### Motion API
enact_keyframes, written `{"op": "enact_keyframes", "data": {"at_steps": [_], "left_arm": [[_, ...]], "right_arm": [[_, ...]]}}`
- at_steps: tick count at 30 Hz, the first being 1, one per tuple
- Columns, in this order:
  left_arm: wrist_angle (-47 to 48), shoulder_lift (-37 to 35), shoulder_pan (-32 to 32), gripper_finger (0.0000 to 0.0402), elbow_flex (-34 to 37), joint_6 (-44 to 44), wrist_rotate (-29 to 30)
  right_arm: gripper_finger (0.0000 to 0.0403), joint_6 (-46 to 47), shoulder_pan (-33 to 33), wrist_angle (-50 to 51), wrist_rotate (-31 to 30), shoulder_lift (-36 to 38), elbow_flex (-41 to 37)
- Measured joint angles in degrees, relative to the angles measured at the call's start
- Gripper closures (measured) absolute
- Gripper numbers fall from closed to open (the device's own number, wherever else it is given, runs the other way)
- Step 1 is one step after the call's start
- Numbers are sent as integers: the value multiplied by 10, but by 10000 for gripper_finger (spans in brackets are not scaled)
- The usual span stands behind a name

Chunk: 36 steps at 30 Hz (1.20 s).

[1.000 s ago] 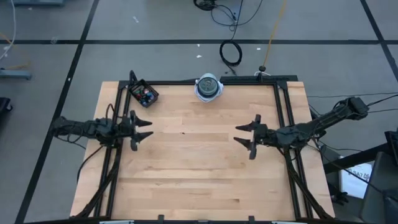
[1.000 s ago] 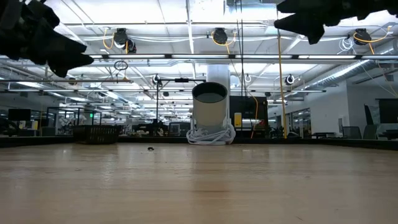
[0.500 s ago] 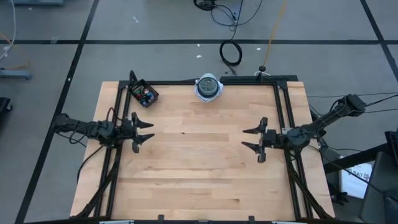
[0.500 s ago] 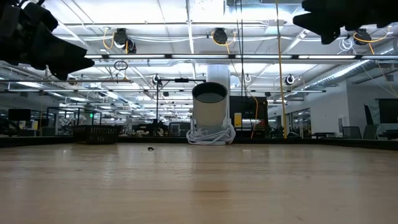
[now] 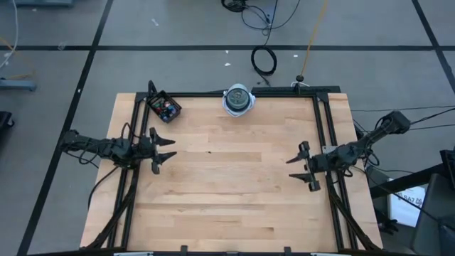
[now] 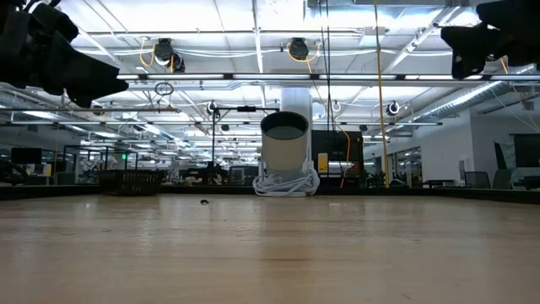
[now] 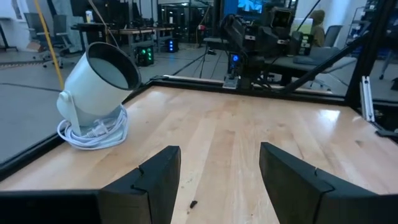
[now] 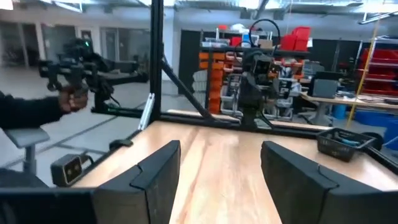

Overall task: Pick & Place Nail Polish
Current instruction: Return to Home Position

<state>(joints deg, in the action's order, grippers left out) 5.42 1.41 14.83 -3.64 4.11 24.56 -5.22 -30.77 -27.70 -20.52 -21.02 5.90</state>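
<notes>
The nail polish shows only as tiny coloured specks inside the small black box at the table's far left corner. That box also shows in the right wrist view. My left gripper hovers open over the table's left side, pointing level toward the right, with nothing between its fingers. My right gripper hangs open over the right side, facing the left arm, also with nothing between its fingers. Both are well above the wood, as the low view shows for the left gripper and the right gripper.
A round white device with a coiled white cord stands at the middle of the far edge. A small dark speck lies on the wood. A black frame rail borders the table. Beyond the table a person's hand shows.
My right gripper has drawn back toward the table's right edge and a little toward the near edge, sinking somewhat while staying open.
</notes>
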Motion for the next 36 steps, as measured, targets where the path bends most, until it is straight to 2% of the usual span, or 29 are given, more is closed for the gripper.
{"op": "enact_keyframes", "data": {"at_steps": [6, 15, 24, 32, 36], "left_arm": [[0, 0, 0, 188, 0, -22, -5], [-4, 0, 0, 188, 0, -36, -5], [-1, 0, -4, 188, 0, -39, -5], [0, 0, -14, 188, 0, -36, -5], [0, 3, -14, 188, 0, -36, -5]], "right_arm": [[193, 4, 4, 13, 12, 70, -24], [193, 7, 36, 130, 9, 209, -25], [193, 113, 112, 258, 13, 209, -17], [193, 92, 180, 268, 32, 209, -17], [193, 85, 197, 265, 71, 209, -17]]}}
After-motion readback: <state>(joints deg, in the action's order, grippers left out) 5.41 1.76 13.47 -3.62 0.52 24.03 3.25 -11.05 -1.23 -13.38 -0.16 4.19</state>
